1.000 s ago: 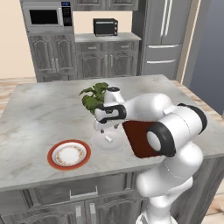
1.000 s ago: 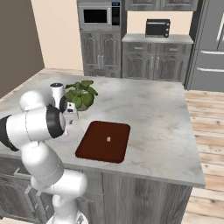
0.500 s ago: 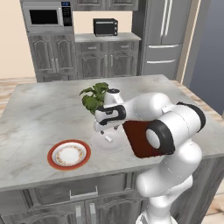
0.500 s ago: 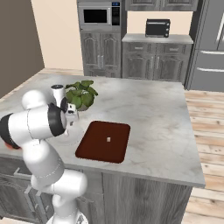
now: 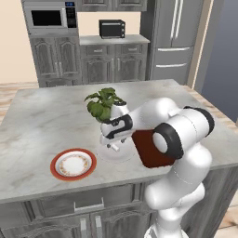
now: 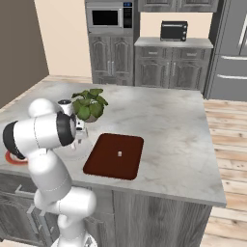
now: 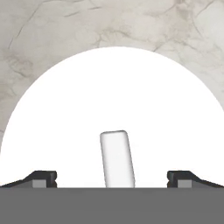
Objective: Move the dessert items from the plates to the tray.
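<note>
A short white cylinder dessert point(image 7: 117, 158) lies on the plain white plate point(image 7: 118, 87), right between my open gripper point(image 7: 113, 179) fingertips point(image 7: 41, 178), which stand wide on either side without touching it. From the left base view the gripper point(image 5: 114, 147) points down over the white plate point(image 5: 122, 156) beside the tray. The orange-rimmed plate point(image 5: 73, 164) sits further left near the counter's front edge with nothing on it. A small pale dessert morsel point(image 6: 119, 154) rests in the middle of the dark red-brown tray point(image 6: 103, 161).
A potted green plant point(image 5: 104, 103) stands just behind the white plate, close to my wrist. My own arm covers part of the tray point(image 5: 148, 153) in the left base view. The marble counter's front edge point(image 5: 69, 188) runs close to both plates.
The hand has sunk slightly toward the white plate. Its jaws stay wide, and the plates, tray and desserts have not moved.
</note>
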You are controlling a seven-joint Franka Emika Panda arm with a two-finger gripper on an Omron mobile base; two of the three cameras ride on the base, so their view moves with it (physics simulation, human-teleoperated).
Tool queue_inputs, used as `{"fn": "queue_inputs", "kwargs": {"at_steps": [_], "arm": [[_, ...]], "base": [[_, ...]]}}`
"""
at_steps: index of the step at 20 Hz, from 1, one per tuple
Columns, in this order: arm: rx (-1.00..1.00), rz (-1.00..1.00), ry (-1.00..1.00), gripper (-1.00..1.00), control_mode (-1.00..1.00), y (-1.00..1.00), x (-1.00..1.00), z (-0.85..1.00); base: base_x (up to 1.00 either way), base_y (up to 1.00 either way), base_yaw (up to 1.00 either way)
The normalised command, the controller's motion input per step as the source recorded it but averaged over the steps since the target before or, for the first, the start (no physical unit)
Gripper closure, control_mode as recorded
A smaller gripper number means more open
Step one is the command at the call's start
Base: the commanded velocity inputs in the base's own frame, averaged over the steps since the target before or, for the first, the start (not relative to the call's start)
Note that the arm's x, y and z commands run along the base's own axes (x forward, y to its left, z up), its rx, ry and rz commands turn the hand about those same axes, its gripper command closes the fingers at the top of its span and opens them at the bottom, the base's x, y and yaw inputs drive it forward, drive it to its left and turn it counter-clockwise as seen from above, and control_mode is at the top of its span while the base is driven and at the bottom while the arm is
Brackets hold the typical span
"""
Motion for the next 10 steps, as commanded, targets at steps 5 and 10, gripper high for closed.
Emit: {"fn": "queue_inputs", "kwargs": {"at_steps": [5, 10], "arm": [[0.00, 0.00, 0.00, -1.00, -1.00, 0.00, 0.00, -0.23], [0.00, 0.00, 0.00, -1.00, -1.00, 0.00, 0.00, -0.17]], "base": [[0.00, 0.00, 0.00], [0.00, 0.00, 0.00]]}}
